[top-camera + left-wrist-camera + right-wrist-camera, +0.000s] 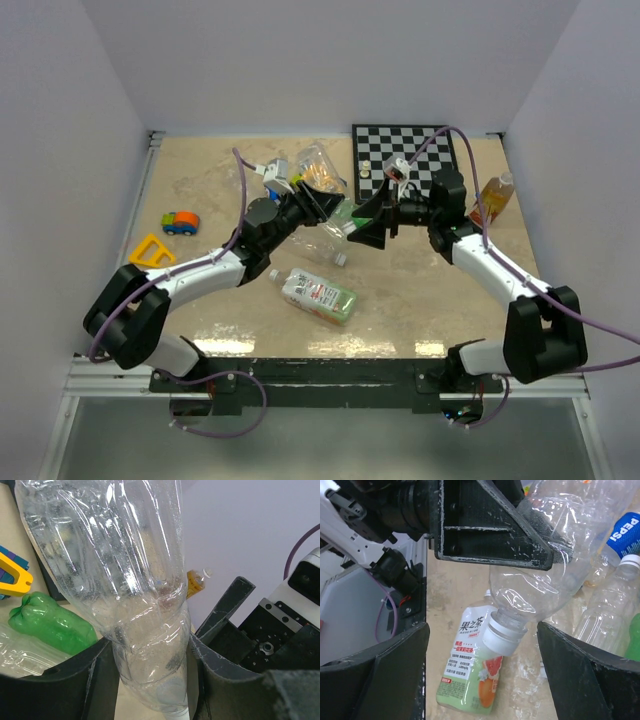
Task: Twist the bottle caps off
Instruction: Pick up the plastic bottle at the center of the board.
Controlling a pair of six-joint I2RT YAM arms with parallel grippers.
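My left gripper (pixel 150 672) is shut on a crumpled clear bottle (pixel 125 580), its fingers pressing the body just above the neck. The bottle hangs tilted over the table with its white cap (pixel 502 635) pointing down toward the right wrist camera. One left finger (pixel 490 535) lies across the bottle (pixel 560 575) in the right wrist view. The right gripper (pixel 482 647) is open, a finger on each side of the cap and apart from it. From above, both grippers (pixel 318 205) (pixel 368 228) meet at the table's middle over this bottle (pixel 322 245).
A capped green-labelled tea bottle (pixel 318 295) lies on the table below the cap. A green bottle (pixel 50 622) and several clear bottles (pixel 318 165) lie behind. An amber bottle (pixel 493 197) lies beside the chessboard (pixel 420 150). A toy car (pixel 181 222) and a yellow triangle (pixel 150 250) sit at the left.
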